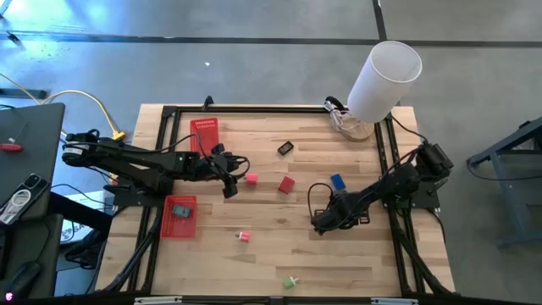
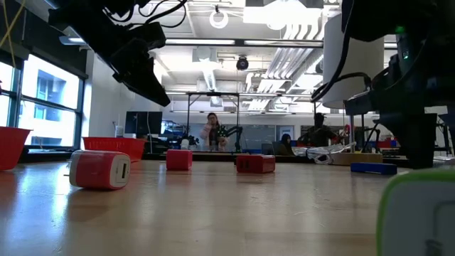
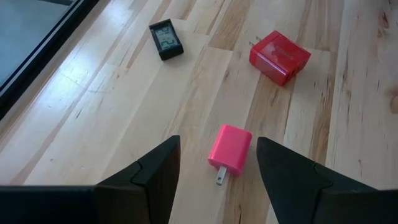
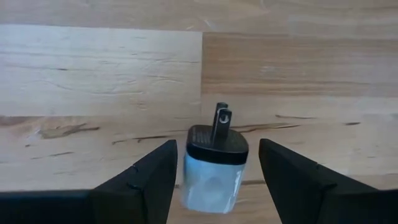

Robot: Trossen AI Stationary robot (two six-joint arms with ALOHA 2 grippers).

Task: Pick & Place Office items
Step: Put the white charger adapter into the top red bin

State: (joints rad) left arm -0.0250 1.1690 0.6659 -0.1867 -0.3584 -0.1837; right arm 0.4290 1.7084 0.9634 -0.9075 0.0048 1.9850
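Observation:
My left gripper (image 3: 217, 142) (image 1: 230, 176) hangs open over the table's middle left. A pink plug-in charger (image 3: 230, 151) (image 1: 251, 177) lies flat on the wood between its fingers, with a gap on each side. Beyond it lie a red block (image 3: 280, 56) (image 1: 286, 184) and a small black piece (image 3: 166, 39) (image 1: 285, 148). My right gripper (image 4: 216, 149) (image 1: 326, 222) is open at the middle right. A white charger with a black prong end (image 4: 214, 168) sits between its fingers, untouched. A blue piece (image 1: 337, 181) lies just beyond it.
Two red mesh baskets stand on the left, one far (image 1: 204, 135) and one near (image 1: 179, 216) with a teal piece (image 1: 181, 209) in it. A big white cylinder (image 1: 385, 80) stands at the far right corner. A small pink-white piece (image 1: 244, 236) and a green one (image 1: 290, 281) lie nearer.

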